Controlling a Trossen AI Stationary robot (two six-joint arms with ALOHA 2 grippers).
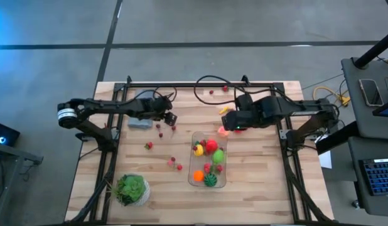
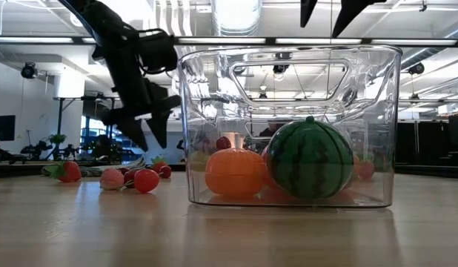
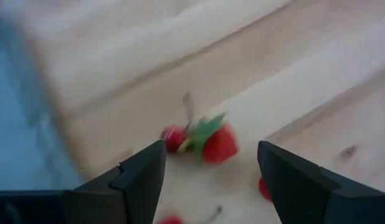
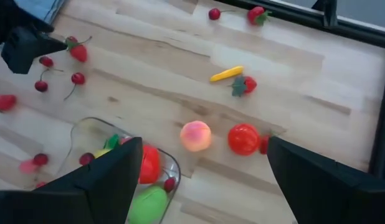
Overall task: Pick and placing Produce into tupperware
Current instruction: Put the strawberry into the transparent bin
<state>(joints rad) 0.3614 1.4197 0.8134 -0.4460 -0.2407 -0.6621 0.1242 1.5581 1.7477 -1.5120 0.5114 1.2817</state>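
Note:
The clear tupperware (image 1: 208, 161) stands right of the table's middle, nearer its front edge. In it lie a striped green ball (image 2: 310, 159), an orange piece (image 2: 235, 172) and other produce. My left gripper (image 1: 171, 118) hangs open, slanting down over a strawberry (image 3: 218, 144) and a small red berry (image 3: 172, 137) that lie on the wood next to the grey-blue cloth (image 1: 140, 124). My right gripper (image 4: 205, 146) is open and holds nothing. It is high above a pink piece (image 4: 196, 135) and a red ball (image 4: 243, 139), just beyond the tupperware's far end.
Loose berries (image 1: 175, 164) lie left of the tupperware, and more (image 1: 218, 90) near the far edge. A yellow piece (image 4: 227, 74) and a strawberry (image 4: 245, 84) lie beyond the pink piece. A potted plant (image 1: 131, 188) stands at the near left. Dark frame rails (image 1: 200, 83) border the table.

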